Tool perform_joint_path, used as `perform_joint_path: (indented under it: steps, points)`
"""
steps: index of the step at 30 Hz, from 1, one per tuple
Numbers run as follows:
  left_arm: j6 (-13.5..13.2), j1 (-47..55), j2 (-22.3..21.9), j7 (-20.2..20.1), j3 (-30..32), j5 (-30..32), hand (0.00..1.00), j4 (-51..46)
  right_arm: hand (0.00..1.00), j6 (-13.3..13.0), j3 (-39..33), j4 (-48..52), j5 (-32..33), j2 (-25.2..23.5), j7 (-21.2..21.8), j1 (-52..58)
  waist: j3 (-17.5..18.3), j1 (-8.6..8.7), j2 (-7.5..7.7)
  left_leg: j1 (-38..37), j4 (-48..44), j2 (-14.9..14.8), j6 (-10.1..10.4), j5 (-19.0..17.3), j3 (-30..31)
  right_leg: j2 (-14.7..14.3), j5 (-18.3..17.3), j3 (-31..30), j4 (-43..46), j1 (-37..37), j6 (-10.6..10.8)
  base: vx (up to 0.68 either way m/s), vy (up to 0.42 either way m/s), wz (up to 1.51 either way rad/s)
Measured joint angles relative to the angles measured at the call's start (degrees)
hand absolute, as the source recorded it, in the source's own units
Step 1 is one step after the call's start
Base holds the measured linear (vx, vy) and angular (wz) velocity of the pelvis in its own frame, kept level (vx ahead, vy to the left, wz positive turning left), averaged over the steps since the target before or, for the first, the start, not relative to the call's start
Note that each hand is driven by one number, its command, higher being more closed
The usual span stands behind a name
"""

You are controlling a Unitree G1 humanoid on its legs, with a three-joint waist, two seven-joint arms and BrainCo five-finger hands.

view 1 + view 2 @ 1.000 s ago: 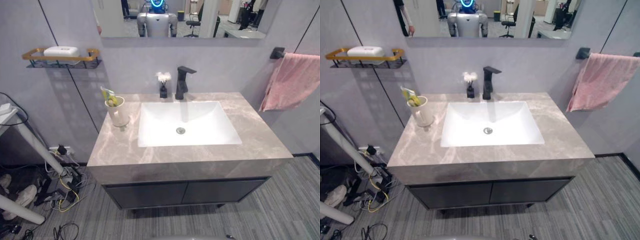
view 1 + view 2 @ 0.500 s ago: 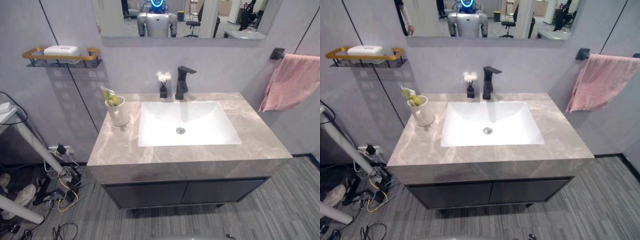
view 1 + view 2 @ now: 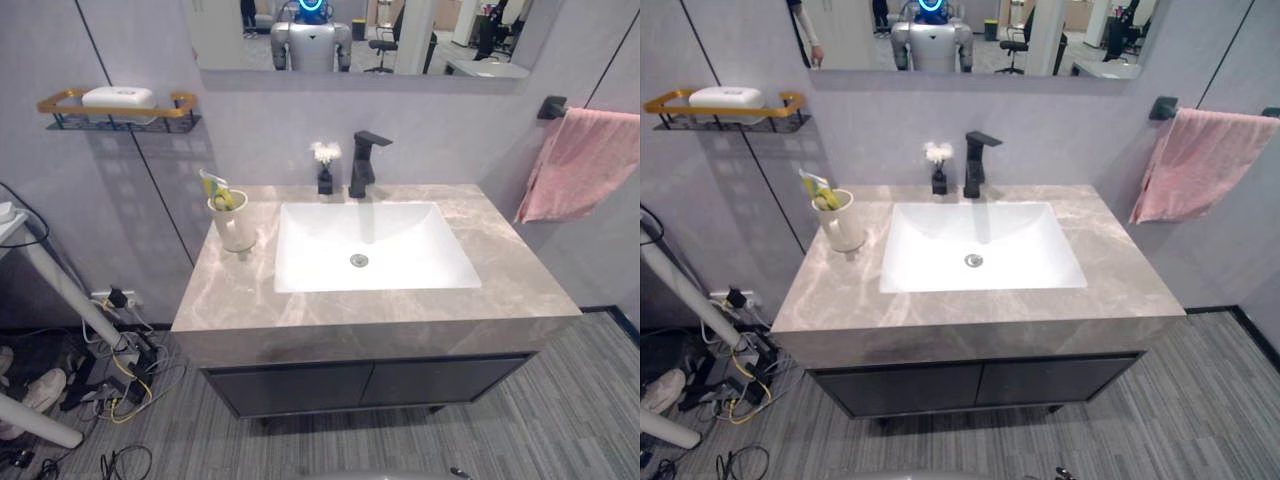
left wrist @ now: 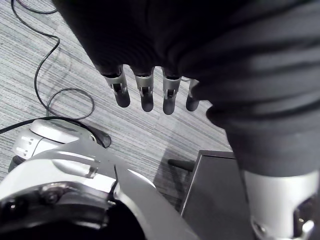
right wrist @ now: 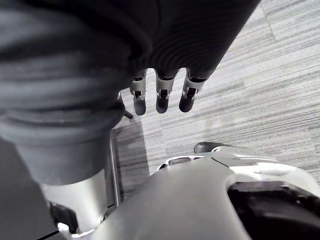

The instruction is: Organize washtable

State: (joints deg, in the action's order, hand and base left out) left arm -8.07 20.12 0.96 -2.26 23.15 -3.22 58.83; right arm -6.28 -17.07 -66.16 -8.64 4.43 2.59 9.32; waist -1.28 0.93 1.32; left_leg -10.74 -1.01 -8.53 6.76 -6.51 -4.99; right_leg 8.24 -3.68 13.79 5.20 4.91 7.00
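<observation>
My left hand hangs low at my side over the floor, fingers loose and straight, holding nothing. My right hand hangs the same way, empty. The washtable stands ahead of me, well apart from both. On it, a cup of tooth-cleaning things sits left of the basin, and a small flower bottle stands just beside the black faucet. I judge the tidying is not yet begun. Next I must raise an arm and reach, likely for the cup.
</observation>
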Motion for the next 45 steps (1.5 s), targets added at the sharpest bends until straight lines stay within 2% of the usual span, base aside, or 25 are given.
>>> perform_joint_path:
  steps: [2, 3, 13, 21, 28, 34, 38, 40, 42, 45]
  points:
    - [0.0, 0.0, 0.0, 0.0, 0.0, 0.0, 0.0, 0.0, 0.0, 0.0, 0.0, 0.0, -0.1, 0.0, 0.0, 0.0, 0.0, 0.0, -0.01, 0.0, 0.0, 0.0, 0.0, 0.0, 0.0, 0.0, 0.0, 0.0, 0.0, 0.0, 0.0, 0.0, 0.0, 0.0]
    - [0.0, -0.5, -0.3, 0.0, 0.0, 0.0, 0.0, 0.2, 0.0, 0.0, 0.0, -0.1, -0.5, 0.4, -0.1, -0.7, 0.0, -0.01, -0.84, 0.2, -0.4, 0.0, 0.0, 0.0, 0.1, 0.0, 0.0, -0.1, 0.5, -0.3, 0.0, 0.0, 0.0, 0.0]
    - [0.0, -1.0, -0.2, 0.0, 0.0, -0.6, 0.0, 0.4, 0.0, 0.2, -1.6, -0.4, 0.4, 0.3, -0.5, -0.8, 0.0, -0.07, -0.88, 1.6, -0.4, 0.0, 0.0, 0.0, 0.3, 0.0, 0.3, 0.3, -0.6, -1.2, -0.2, 0.0, 0.0, 0.0]
    - [0.2, -2.8, 0.2, 0.7, 0.4, -4.3, 0.0, 2.6, 0.0, 0.7, -7.9, -0.5, 5.9, -0.2, -2.5, -1.0, 0.6, -0.09, -1.21, 2.1, 1.0, 0.7, 0.0, 0.0, -0.2, 0.0, 2.7, 0.7, -5.3, -0.3, 0.6, 0.07, 0.026, -0.02]
    - [0.1, -5.1, 0.3, 1.1, 1.2, -4.7, 0.0, 2.6, 0.0, 0.7, -7.9, -0.5, 5.9, -0.3, -2.7, -1.6, 0.2, -0.06, -0.76, 1.3, 1.0, 0.8, 0.0, 0.1, -0.2, 0.1, 2.9, 1.6, -6.5, 1.5, 0.4, 0.03, 0.008, 0.03]
    - [0.2, -5.1, 0.2, 1.1, 1.0, -4.7, 0.0, 2.6, 0.0, 0.6, -7.9, -0.4, 5.9, -0.3, -2.7, -1.7, -0.6, -0.06, -1.35, 1.3, 1.1, 0.8, 0.0, 0.1, -0.2, 0.0, 3.6, 1.8, -7.2, 1.8, 0.5, -0.06, 0.001, 0.02]
    - [0.2, -5.4, 0.3, 1.2, 1.1, -4.7, 0.0, 2.6, 0.0, 0.7, -9.8, -0.4, 5.9, -0.5, -2.7, -1.2, -0.8, 0.22, -1.21, 2.9, -0.2, 0.7, -0.1, -0.1, -0.1, 0.0, 3.8, 1.9, -6.8, 0.8, 0.6, -0.04, -0.001, 0.02]
    - [0.2, -6.3, 0.4, 1.2, 1.4, -4.7, 0.0, 2.5, 0.0, 0.6, -11.6, 0.0, 6.3, -0.6, -2.7, -1.7, -1.2, 0.42, -1.14, 7.3, -6.3, 0.0, -0.1, -2.9, 0.0, 0.1, 2.3, 1.3, -3.0, -2.6, 0.2, -0.05, 0.001, -0.1]
    - [0.3, -7.7, -0.3, 1.3, 2.4, -4.7, 0.0, 2.5, 0.0, 0.5, -13.7, 0.7, 7.1, -0.5, -2.7, -2.4, -4.7, 0.15, -1.36, 9.9, -15.4, -0.7, 0.1, -8.8, 2.5, -0.5, -0.6, -1.7, 3.6, -6.4, -0.3, -0.09, 0.034, -0.51]
    - [0.3, -7.7, -0.9, 1.3, 3.6, -5.1, 0.0, 2.3, 0.0, 1.2, -13.9, 2.4, 7.0, -1.4, -2.6, -0.3, -4.6, 0.41, -1.27, 9.9, -18.4, -0.8, -0.6, -11.6, -0.7, -1.0, -1.2, -6.1, 6.2, -9.1, 0.1, -0.04, 0.069, -0.73]
